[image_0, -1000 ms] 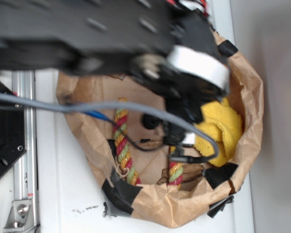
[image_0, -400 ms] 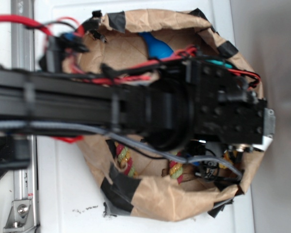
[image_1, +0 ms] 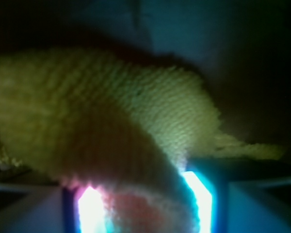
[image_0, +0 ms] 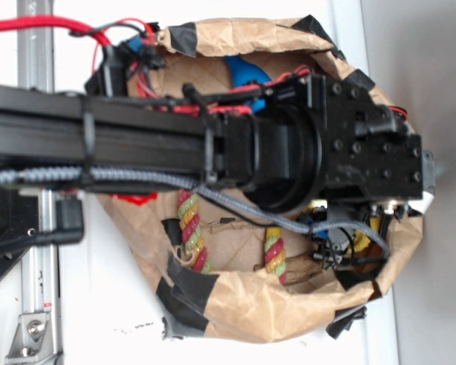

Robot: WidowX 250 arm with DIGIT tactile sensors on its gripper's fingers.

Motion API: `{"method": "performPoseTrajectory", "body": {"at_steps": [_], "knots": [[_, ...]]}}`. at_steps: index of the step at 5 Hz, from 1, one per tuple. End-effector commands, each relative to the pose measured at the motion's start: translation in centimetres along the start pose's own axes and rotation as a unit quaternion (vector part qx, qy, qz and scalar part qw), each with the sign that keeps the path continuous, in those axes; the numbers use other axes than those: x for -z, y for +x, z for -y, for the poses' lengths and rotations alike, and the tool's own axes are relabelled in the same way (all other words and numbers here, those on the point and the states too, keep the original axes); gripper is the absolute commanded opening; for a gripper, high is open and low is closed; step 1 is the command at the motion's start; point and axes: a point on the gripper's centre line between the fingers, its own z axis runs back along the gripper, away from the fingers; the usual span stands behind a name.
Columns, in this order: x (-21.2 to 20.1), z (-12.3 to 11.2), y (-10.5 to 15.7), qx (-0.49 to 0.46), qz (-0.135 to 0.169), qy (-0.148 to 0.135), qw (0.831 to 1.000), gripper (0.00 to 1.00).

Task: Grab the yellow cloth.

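- Since the frame a second ago, my arm (image_0: 213, 144) is lying lower and straight across the paper bag (image_0: 251, 312), and the yellow cloth, then plainly exposed at the bag's right side, is now almost wholly hidden under my wrist in the exterior view; only a sliver of yellow is showing.
- Wrist view is showing the yellow cloth (image_1: 136, 116) filling most of the frame, directly ahead of my end effector (image_1: 144, 204).
- Both fingers (image_1: 89, 208) are glowing at the bottom edge, set apart, with a fold of terry sitting between them; end effector is partly open, and I cannot tell whether it is gripping yet.
- Judging the handling: cloth is looking soft, light, limp, non-fragile; looped pile should be giving good friction, so slipping is unlikely.
- Best hold, I am judging, is the raised fold between the fingers, pinching bunched layers, not a flat edge.
- Striped ropes (image_0: 190, 232) and blue bottle (image_0: 247, 70) are lying apart from the grasp site.
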Motion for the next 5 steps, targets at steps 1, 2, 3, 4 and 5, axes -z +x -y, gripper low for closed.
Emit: {"method": "performPoseTrajectory", "body": {"at_steps": [1,2,3,4,5], "knots": [[-2.6,0.6,-0.6,-0.013,0.036,0.027,0.999,0.00],[-7.9,0.4,-2.8,-0.092,0.028,0.008,0.995,0.00],[-13.2,0.0,-5.2,-0.116,0.038,-0.041,0.992,0.00],[-15.5,0.8,-5.7,-0.121,0.025,-0.037,0.992,0.00],[-14.7,1.1,-5.9,-0.127,0.022,-0.031,0.991,0.00]]}}
